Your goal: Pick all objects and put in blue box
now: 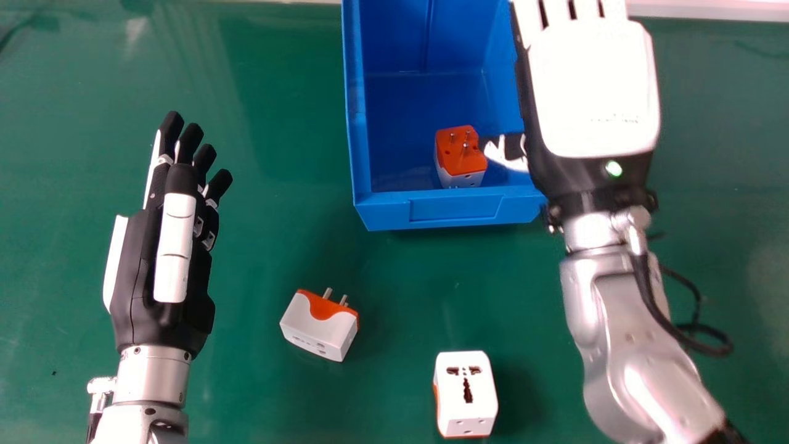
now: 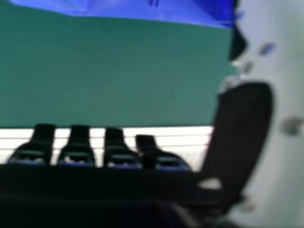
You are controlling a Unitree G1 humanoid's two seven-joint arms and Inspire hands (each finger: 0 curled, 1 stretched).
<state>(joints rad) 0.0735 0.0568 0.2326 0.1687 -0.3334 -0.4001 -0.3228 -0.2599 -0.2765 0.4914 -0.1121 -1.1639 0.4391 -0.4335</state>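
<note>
In the head view my right hand [image 1: 592,92] is over the right side of the blue box [image 1: 456,206], its fingers straight and its thumb beside an orange and white adapter [image 1: 461,151] lying inside the box. A white adapter with an orange base and metal pins [image 1: 320,327] lies on the table in front of the box. Another white adapter [image 1: 466,391] lies nearer, at the bottom edge. My left hand [image 1: 175,246] is at the left, fingers extended, holding nothing. In the right hand view my right hand [image 2: 242,128] is open, with the blue box [image 2: 156,12] beyond it.
The green table [image 1: 277,154] surrounds the box. A black cable [image 1: 690,296] hangs beside my right forearm, over the table's right part. A pale edge [image 1: 709,11] runs along the back of the table.
</note>
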